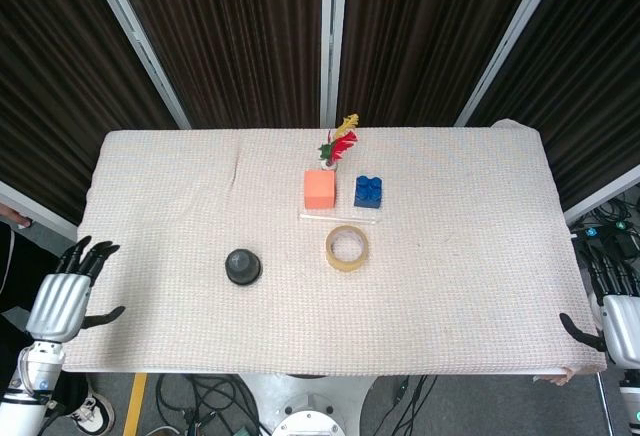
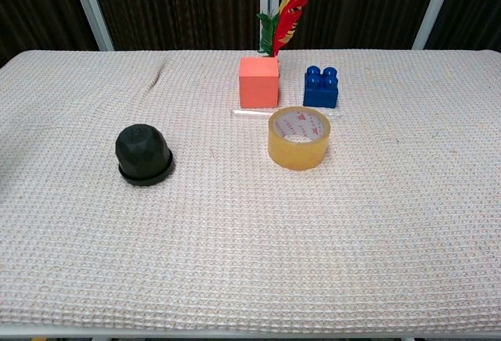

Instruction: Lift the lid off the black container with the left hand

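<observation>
The left hand (image 1: 60,301) moves in over the table's left edge, fingers (image 1: 88,252) spread and empty; the lidded container (image 1: 242,266) sits untouched, well beyond them.

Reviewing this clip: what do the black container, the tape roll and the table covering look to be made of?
Black container: probably matte plastic or rubber; faceted dome, dull, no glints. Tape roll: translucent yellowish plastic film on a printed, likely cardboard core; slight sheen. Table covering: woven cloth, waffle-like grid texture, with a crease near the far left.
</observation>
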Available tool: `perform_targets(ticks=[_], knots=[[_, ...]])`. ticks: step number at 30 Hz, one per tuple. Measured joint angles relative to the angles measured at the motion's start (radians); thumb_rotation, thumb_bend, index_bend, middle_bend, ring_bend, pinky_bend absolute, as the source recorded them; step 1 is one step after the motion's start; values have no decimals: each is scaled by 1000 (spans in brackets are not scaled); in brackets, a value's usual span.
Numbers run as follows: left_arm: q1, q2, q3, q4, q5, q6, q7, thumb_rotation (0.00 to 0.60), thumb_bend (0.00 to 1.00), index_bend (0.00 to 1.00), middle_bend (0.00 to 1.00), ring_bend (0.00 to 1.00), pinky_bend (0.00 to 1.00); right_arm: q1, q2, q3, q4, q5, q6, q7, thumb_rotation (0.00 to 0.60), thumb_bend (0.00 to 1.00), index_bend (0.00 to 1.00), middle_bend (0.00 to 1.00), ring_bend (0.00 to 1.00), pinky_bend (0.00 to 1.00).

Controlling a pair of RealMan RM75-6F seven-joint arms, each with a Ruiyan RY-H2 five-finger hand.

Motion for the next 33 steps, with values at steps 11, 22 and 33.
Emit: perform_targets(ticks=[11,22,33], knots=[[-132,-30,-12,-22,51,-166,-78,600,0,143,163,23,138,1,11,-1,-20,-8,4,-31,600,155,0,0,0,0],[-297,-208,-69,88,-31,-360,-70,600,0,143,163,23,138,25,22,7,-77,-19,-8,-96,600,155,0,0,0,0],[-398,-323,-98,202,-133,-491,-57,600,0,143,163,23,138,33,11,7,-58,-1,-30,-92,600,157,0,0,0,0]])
